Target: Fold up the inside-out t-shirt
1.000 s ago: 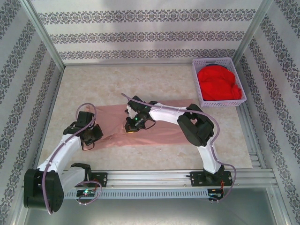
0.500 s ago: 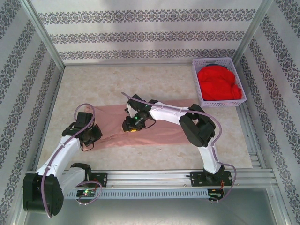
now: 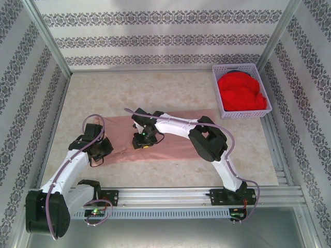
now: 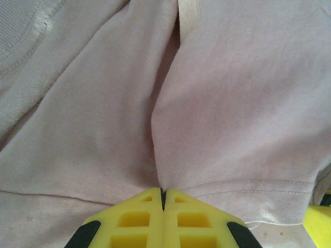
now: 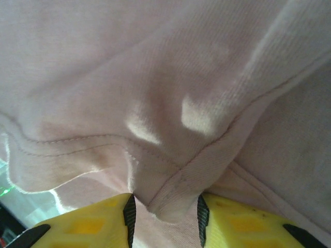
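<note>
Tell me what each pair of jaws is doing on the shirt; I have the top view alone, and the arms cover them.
Observer: The left jaws are shut on a pinch of the shirt, with a crease running up from their tips.
Operator: Now report the right ones.
Observer: The right jaws stand apart with a stitched fold of cloth between them; I cannot tell whether they squeeze it.
Operator: Describe the cloth by the left jaws.
Observer: A stitched hem runs across just right of the tips.
</note>
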